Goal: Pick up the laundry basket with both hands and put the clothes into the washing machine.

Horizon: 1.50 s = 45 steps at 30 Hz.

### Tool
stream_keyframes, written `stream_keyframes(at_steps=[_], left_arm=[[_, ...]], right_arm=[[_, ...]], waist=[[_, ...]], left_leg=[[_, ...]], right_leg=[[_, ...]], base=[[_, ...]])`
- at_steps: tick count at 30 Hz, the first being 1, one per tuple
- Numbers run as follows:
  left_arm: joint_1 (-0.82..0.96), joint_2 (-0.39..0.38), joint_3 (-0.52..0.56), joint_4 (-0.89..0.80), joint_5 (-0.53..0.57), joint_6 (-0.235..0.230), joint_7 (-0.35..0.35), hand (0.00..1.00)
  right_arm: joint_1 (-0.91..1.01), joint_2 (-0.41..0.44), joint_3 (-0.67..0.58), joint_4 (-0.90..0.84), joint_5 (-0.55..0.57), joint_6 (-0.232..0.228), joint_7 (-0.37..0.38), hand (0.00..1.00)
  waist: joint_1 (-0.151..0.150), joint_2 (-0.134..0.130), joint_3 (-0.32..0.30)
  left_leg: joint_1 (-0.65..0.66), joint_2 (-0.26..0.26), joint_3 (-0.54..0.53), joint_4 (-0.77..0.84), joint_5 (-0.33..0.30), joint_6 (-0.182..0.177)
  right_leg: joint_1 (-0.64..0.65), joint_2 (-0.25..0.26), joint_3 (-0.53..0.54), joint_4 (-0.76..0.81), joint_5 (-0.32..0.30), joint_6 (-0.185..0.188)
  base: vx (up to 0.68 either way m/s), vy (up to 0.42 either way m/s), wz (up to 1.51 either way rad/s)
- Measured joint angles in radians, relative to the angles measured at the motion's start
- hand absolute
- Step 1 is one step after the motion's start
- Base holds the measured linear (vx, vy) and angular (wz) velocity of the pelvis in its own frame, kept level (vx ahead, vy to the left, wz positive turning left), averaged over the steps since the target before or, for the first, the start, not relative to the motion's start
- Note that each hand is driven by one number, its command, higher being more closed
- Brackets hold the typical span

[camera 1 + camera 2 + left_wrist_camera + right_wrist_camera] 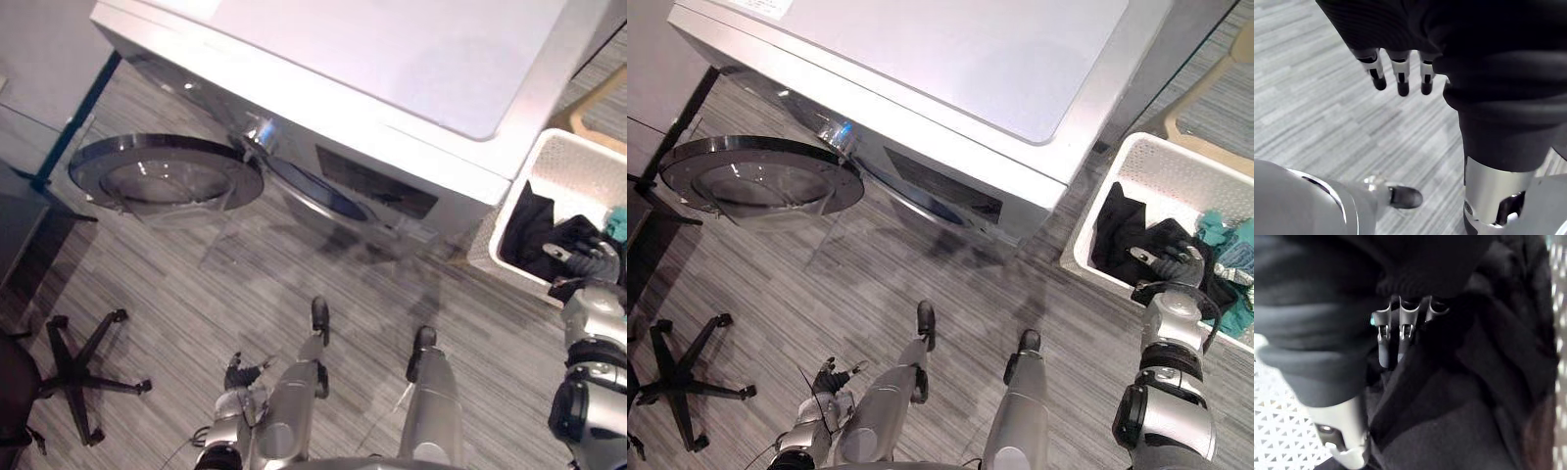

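The left hand (1415, 29) and right hand (1418, 271) wear dark ribbed covers above silver, dark-tipped fingers (1400, 73).

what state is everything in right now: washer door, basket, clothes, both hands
washing machine door: swung open
laundry basket: on the floor, not lifted
dark clothes: in the basket
teal clothes: in the basket
left hand: open, holding nothing, low over the floor
right hand: open, in the basket, fingers on the dark clothes
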Motion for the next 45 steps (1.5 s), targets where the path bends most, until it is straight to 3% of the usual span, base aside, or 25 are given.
stream_keyframes(at_steps=[9,13,24,35,40,41,45], left_arm=[[0.003,0.007,0.012,0.000,-0.001,-0.001,0.001,0.00],[0.005,0.016,0.014,0.002,-0.001,-0.001,0.001,0.00],[0.005,0.020,0.014,0.017,-0.001,-0.001,0.001,0.00],[0.003,0.042,0.012,0.016,-0.002,-0.001,0.002,0.00],[0.003,0.045,0.011,0.010,-0.002,-0.001,0.002,0.00],[0.002,0.045,0.011,0.009,-0.002,-0.002,0.002,0.00],[0.002,0.046,0.005,0.009,-0.002,-0.001,0.001,0.00]], right_arm=[[-0.103,-0.103,-0.007,-0.028,0.029,0.005,-0.024,0.00],[-0.159,-0.143,0.054,-0.024,0.029,0.004,-0.020,0.00],[-0.157,-0.138,0.071,0.031,0.034,0.009,-0.019,0.00],[-0.199,-0.149,0.074,0.033,0.071,0.007,-0.006,0.00],[-0.236,-0.196,0.163,0.034,0.080,0.002,0.008,0.00],[-0.244,-0.206,0.177,0.034,0.081,-0.001,0.009,1.00],[-0.276,-0.244,0.229,0.049,0.081,-0.001,0.029,1.00]], waist=[[-0.008,-0.003,0.002],[-0.027,-0.006,0.007],[-0.030,-0.008,0.052],[-0.053,-0.012,0.053],[-0.054,-0.012,0.053],[-0.054,-0.012,0.053],[-0.054,-0.012,0.053]], left_leg=[[0.000,0.004,0.002,0.000,-0.006,0.003],[-0.008,0.004,0.000,0.000,-0.007,0.003],[-0.058,-0.023,-0.017,0.000,-0.008,0.005],[-0.094,-0.036,-0.025,0.000,-0.011,0.000],[-0.127,-0.041,-0.021,0.001,-0.005,0.000],[-0.134,-0.041,-0.023,0.001,-0.002,0.000],[-0.154,-0.043,-0.026,0.001,0.008,-0.006]], right_leg=[[0.000,-0.004,-0.003,-0.007,0.001,0.000],[-0.005,-0.005,-0.008,-0.006,0.000,-0.001],[-0.077,-0.032,-0.003,0.058,-0.033,0.000],[-0.126,-0.043,0.009,0.083,-0.046,0.001],[-0.175,-0.042,0.026,0.101,-0.045,0.000],[-0.184,-0.043,0.028,0.106,-0.045,0.000],[-0.215,-0.044,0.035,0.129,-0.046,-0.002]], base=[[0.04,-0.051,-0.02],[0.02,-0.054,0.03],[0.02,-0.061,0.08],[0.00,-0.060,0.04],[-0.05,-0.043,-0.02],[-0.02,-0.036,0.05],[-0.02,-0.058,0.05]])
